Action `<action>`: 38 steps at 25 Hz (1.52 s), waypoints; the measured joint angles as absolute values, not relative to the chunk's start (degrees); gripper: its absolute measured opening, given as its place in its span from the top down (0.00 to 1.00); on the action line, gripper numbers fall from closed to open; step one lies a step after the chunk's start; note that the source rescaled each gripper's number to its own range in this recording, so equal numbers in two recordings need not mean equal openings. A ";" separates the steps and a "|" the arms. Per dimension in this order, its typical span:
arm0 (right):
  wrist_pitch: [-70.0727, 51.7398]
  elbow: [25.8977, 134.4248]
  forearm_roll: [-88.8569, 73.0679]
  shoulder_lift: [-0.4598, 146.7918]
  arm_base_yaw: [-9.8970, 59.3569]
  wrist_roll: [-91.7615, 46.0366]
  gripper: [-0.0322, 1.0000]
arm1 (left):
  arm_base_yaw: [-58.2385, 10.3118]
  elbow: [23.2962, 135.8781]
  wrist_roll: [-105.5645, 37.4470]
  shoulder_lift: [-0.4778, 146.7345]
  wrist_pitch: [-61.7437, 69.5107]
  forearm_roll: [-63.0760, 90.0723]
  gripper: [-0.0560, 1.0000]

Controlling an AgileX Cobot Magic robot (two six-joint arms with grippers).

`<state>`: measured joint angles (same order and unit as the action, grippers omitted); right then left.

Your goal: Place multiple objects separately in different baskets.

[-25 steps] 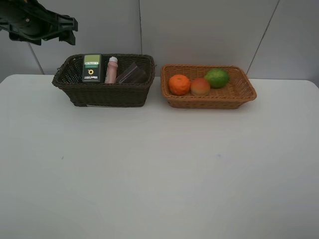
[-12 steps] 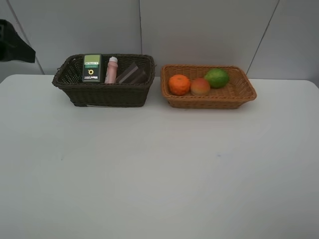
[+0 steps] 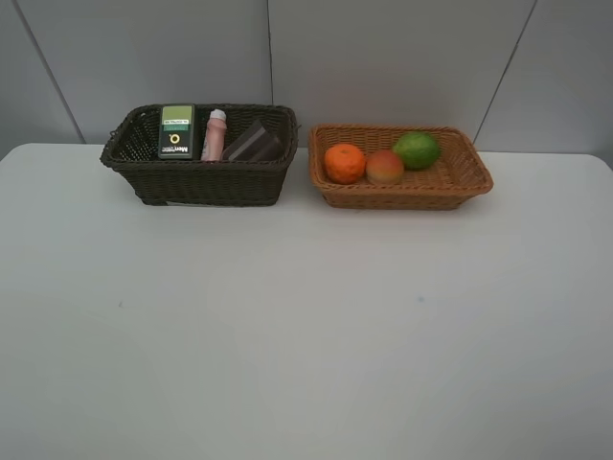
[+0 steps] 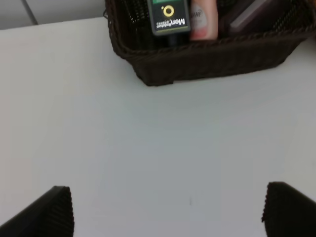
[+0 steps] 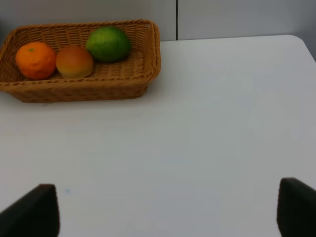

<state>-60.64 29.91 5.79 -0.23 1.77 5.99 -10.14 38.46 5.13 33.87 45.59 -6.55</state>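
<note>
Here, each part is listed from the grippers outward.
Left gripper (image 4: 168,210): released, jaws spread wide with nothing between them, hanging above bare table (image 4: 148,133).
Right gripper (image 5: 168,207): released, jaws wide apart and empty, likewise above bare table.
Dark basket (image 3: 201,177): ahead of the left gripper, well apart from it; deep, dark brown wicker.
Pump bottle (image 3: 177,131): in the dark basket, green label facing up, at the end far from the tan basket.
Pink bottle (image 3: 214,135): just beside the pump bottle, white cap, leaning on the rear wall.
Cup (image 3: 253,143): mauve, on its side, beside the pink bottle.
Tan basket (image 3: 450,177): ahead of the right gripper, well apart; shallow, next to the dark basket.
Orange (image 3: 345,163): in the tan basket, nearest the dark basket.
Peach (image 3: 385,167): touching the orange.
Green fruit (image 3: 417,150): beside the peach, farther back.
</note>
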 joint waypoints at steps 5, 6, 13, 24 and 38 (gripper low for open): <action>-60.64 29.91 5.79 -0.23 1.77 5.99 0.13 | -10.14 38.35 6.41 28.93 52.38 -6.99 0.01; -60.64 29.91 5.79 -0.23 1.77 5.99 0.13 | -10.14 38.23 6.83 27.74 53.24 -6.99 0.01; -60.64 29.91 5.79 -0.23 1.77 5.99 0.13 | -10.14 34.20 8.36 18.15 55.07 -7.06 0.01; -60.64 29.91 5.79 -0.23 1.77 5.99 0.13 | -10.14 30.46 11.70 5.69 56.37 -8.49 0.01; -60.64 29.91 5.79 -0.23 1.77 5.99 0.13 | -10.14 29.06 13.18 -0.35 60.81 -12.31 0.01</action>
<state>-60.64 29.91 5.79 -0.23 1.77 5.99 -10.14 29.06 13.18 -0.35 60.81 -12.31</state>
